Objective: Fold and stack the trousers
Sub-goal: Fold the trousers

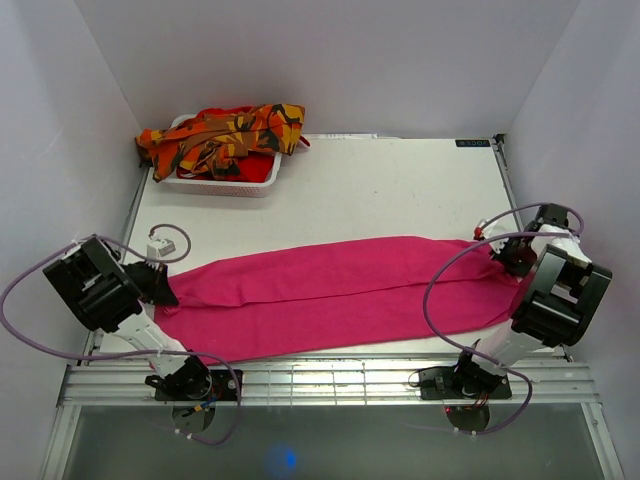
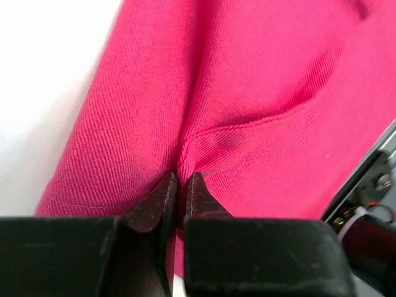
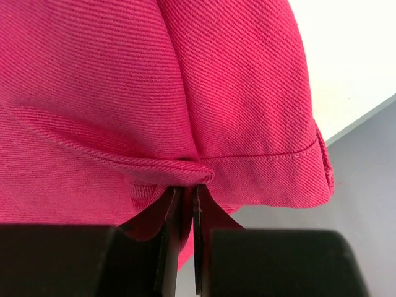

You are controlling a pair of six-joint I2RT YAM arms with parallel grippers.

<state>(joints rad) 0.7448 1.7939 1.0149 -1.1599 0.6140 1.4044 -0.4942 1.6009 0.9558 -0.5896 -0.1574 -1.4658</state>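
"Pink trousers [image 1: 340, 285] lie drawn out long across the near part of the surface [image 1: 400, 190], one end by each arm. How much of the job looks done?"

"Little, by the look of it. That pair is spread in a long flat band with a crease line down its length. Whether the legs lie one on the other or side by side cannot be told. No crosswise fold shows, and nothing is stacked."

"And the jaws?"

"The left gripper [image 2: 181, 178] has its jaws drawn narrow, pinching a ridge of pink cloth at the left end. The right gripper [image 3: 185, 189] does likewise at the other end, nipping a fold just by a stitched hem. Both hold cloth; neither stands wide."

"What is left?"

"Folding this pair down, then dealing with the camouflage trousers [image 1: 225, 135], heaped in and over the white basket [image 1: 228, 186] at the far left corner, well apart from both arms. That pair probably needs fetching, spreading and folding before one goes on top of the other."

"Anything in the way?"

"The right arm's purple cable [image 1: 428, 300] loops across the cloth near that end in the overhead view and might snag a fold carried over. The right-hand hem also sits close to the surface's edge, so cloth could slip off there."
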